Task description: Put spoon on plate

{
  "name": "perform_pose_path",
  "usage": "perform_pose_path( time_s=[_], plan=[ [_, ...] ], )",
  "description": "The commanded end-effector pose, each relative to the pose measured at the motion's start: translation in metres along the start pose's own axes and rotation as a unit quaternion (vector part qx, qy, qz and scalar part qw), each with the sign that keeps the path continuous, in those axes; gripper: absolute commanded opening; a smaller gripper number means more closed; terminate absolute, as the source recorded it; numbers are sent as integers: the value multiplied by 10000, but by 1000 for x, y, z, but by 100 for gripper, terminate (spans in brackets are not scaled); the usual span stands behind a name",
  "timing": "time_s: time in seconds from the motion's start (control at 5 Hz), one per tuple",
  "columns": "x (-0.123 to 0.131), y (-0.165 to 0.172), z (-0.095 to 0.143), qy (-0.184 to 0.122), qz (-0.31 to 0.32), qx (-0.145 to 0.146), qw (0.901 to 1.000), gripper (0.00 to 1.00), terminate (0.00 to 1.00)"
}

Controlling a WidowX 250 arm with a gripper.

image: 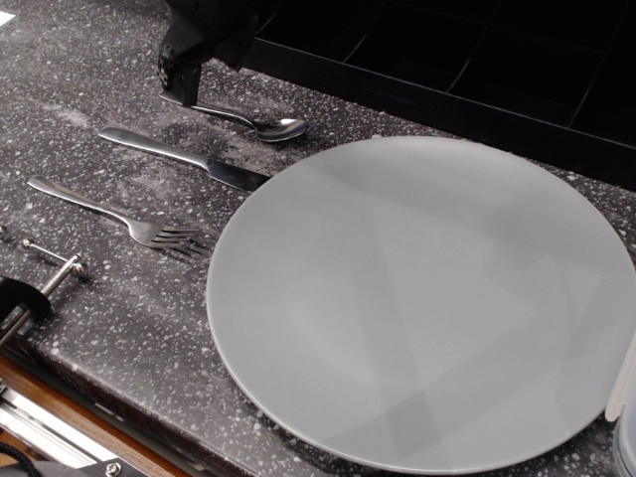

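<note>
The spoon [260, 124] lies on the dark speckled counter at the upper left, its bowl pointing right toward the plate and just short of its edge. The large flat grey plate [427, 298] fills the middle and right and has nothing on it. My black gripper [184, 62] comes in from the top left and hangs over the far end of the spoon's handle. One dark finger [177, 78] reaches down close to that handle tip. Its other finger is not distinct, so I cannot tell whether it is open or shut.
A silver knife [184, 157] and a fork [119, 214] lie parallel in front of the spoon. A black compartmented tray [467, 94] runs along the back. A metal clamp [50, 273] sits at the front left edge, a clear container [626, 417] at the right edge.
</note>
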State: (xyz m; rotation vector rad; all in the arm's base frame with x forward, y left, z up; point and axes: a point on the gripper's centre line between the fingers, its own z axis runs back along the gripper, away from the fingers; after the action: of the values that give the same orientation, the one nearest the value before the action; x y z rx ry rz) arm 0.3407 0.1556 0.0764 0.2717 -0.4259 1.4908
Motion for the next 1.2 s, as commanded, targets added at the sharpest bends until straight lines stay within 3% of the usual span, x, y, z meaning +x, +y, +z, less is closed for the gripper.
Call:
perform_pose_path(
  time_s=[0.0, 0.4, 0.6, 0.8, 1.0],
  plan=[
    [0, -7, 11, 40, 152, 236, 9996, 100, 0],
    [-17, -8, -7, 231, 13, 209, 9995, 100, 0],
    [-27, -12, -12, 459, -61, 229, 9987, 100, 0],
    [-29, -16, -9, 883, -166, 216, 9957, 100, 0],
    [-33, -17, -12, 959, -207, 187, 9950, 100, 0]
  ],
)
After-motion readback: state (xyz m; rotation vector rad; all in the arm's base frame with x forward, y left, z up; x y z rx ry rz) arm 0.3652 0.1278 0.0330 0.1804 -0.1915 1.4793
